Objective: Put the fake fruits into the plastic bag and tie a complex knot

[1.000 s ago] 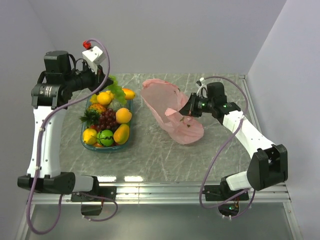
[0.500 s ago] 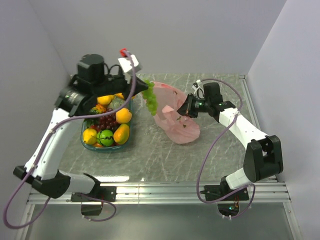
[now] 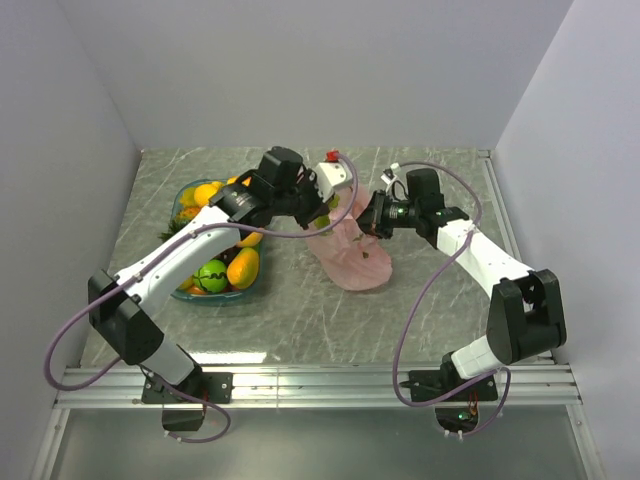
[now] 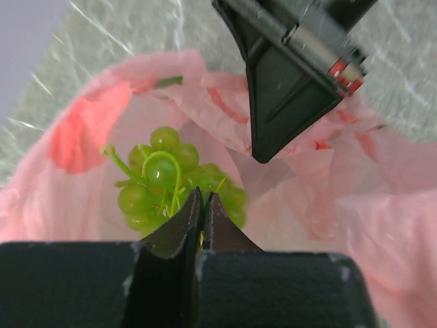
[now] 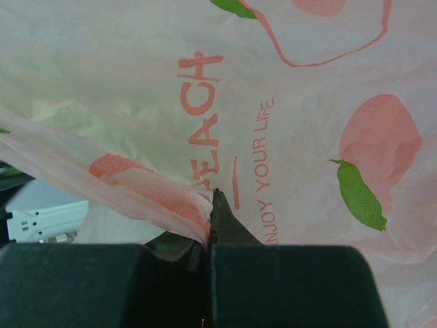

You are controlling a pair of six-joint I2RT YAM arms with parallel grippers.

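The pink plastic bag [image 3: 352,255] lies mid-table with its mouth held open; no knot is in view. My right gripper [image 3: 369,216] is shut on the bag's rim, with pink film pinched between its tips [image 5: 212,199]. My left gripper [image 3: 324,212] hangs over the bag's mouth, shut on the stem of the green grapes [image 4: 164,174]. The bunch dangles just past its tips [image 4: 202,199], inside the pink bag [image 4: 82,143]. The rest of the fake fruits [image 3: 243,267] lie in the tray, among them a small watermelon [image 3: 211,275] and oranges [image 3: 207,193].
The clear teal tray [image 3: 216,300] stands on the left of the marble table, partly under my left arm. The right gripper's black finger [image 4: 283,102] reaches in over the bag's far rim. White walls close in the back and both sides.
My left arm has swung right from above the tray to the bag's mouth, carrying the green grapes. The right gripper has kept its hold on the bag's rim, and the bag has bunched up.
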